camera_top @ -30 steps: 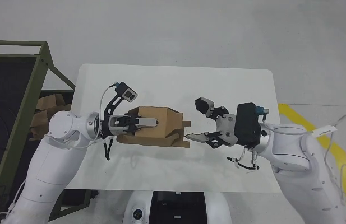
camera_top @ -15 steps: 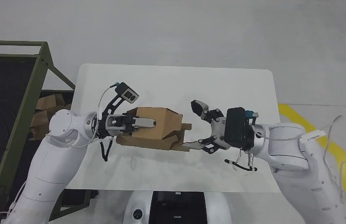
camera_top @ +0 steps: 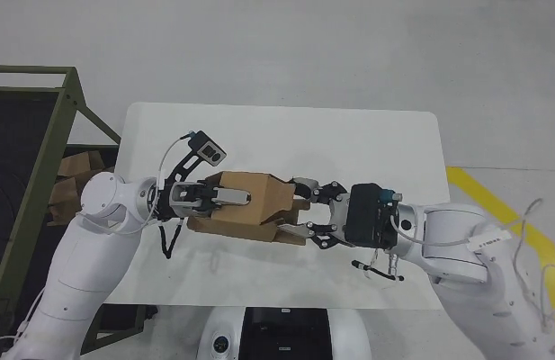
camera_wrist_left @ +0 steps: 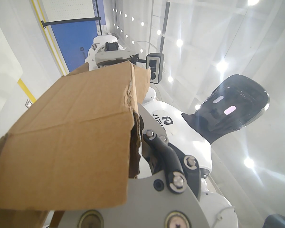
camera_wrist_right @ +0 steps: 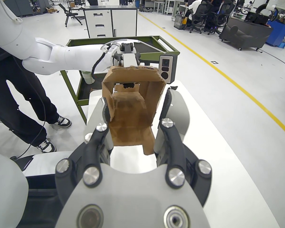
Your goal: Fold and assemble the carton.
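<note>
The brown corrugated cardboard carton [camera_top: 246, 205] is a matte, creased rectangular sleeve with ragged edges and loose flaps hanging at its open end. It sits over the smooth white table [camera_top: 349, 135]. The left gripper [camera_top: 230, 195] is clamped on its top wall at the far end. The right gripper [camera_top: 295, 207], pale metal with black links, is spread wide and straddles the open end.

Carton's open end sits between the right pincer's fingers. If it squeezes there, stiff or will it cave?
Likely caves: the carton is an open sleeve there, flaps loose, nothing bracing the walls. Probably light: the left pincer grips just one panel and it keeps its pose. The crumpled, torn corner in the left wrist view suggests soft board that creases easily.
</note>
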Robot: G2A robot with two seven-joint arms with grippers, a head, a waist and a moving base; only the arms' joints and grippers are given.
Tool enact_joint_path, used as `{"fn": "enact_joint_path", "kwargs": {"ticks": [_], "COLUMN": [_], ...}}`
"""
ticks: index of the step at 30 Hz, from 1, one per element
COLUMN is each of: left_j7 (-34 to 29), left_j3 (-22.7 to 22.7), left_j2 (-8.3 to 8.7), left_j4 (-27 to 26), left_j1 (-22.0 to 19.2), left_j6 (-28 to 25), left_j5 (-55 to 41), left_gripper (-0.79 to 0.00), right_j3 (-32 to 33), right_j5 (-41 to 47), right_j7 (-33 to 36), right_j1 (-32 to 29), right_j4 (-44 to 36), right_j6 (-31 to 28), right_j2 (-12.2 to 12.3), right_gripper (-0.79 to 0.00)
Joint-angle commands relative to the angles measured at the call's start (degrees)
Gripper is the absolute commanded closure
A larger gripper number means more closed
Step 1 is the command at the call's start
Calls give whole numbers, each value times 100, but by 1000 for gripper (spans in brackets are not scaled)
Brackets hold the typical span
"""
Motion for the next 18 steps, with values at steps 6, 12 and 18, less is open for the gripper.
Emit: {"fn": "enact_joint_path", "kwargs": {"ticks": [6, 12, 18], "left_j7": [-33, -48, -64], "left_j3": [26, 29, 13], "left_j2": [-11, -20, -26], "left_j4": [2, 19, 28], "left_j1": [-36, -51, -50], "left_j6": [26, 14, -2], "left_j5": [-11, -21, -38], "left_gripper": [0, 0, 0], "right_j3": [-69, -119, -160], "right_j5": [-93, -126, -240], "right_j7": [17, 13, 1], "right_j1": [39, 71, 82], "right_j4": [13, 13, -1], "right_j6": [115, 210, 394], "right_j2": [0, -1, -6], "right_gripper": [-363, -342, -345]}}
